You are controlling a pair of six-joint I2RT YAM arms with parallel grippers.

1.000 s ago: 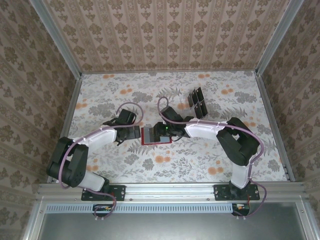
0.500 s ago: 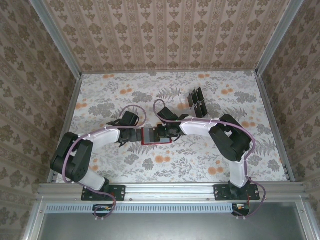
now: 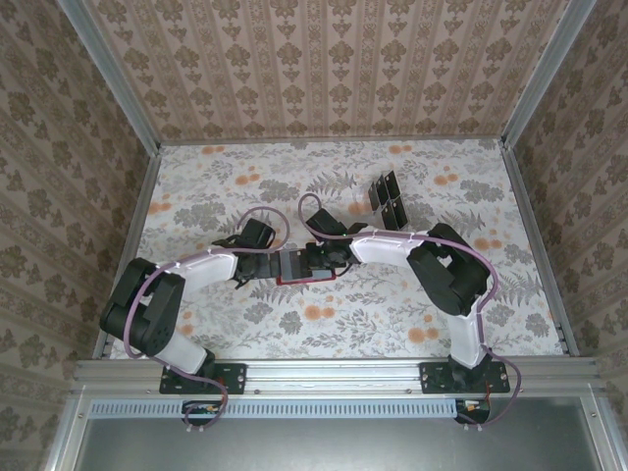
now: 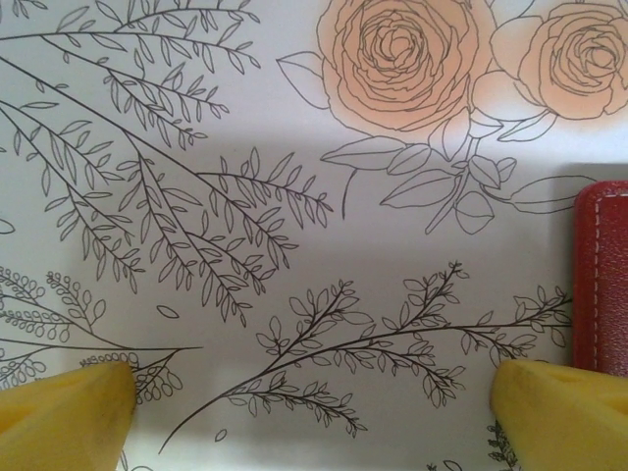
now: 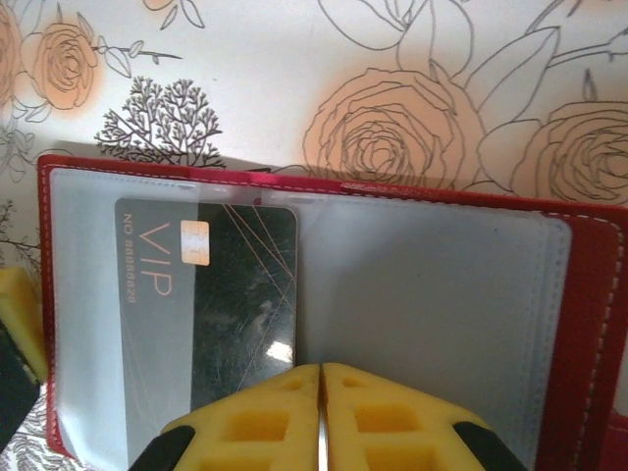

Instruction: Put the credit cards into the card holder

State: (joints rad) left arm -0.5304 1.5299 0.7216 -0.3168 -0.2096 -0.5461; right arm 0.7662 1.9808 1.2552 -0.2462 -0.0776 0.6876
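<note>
Pointing lengthwise at the pressed-together right gripper (image 5: 321, 378), the credit card (image 5: 206, 294) lies pocketed; left gripper (image 4: 314, 407) spread wide.

The left arm (image 3: 201, 267) and right arm (image 3: 392, 245) are alike: smooth white links between bulky black joints, each rising from a flat black base plate (image 3: 201, 378). A thin mauve cable (image 3: 257, 209) runs along each arm and bows out in a loop near the wrist. Both grippers have yellow pads (image 5: 260, 427) moulded with square recesses and edged in black.
</note>
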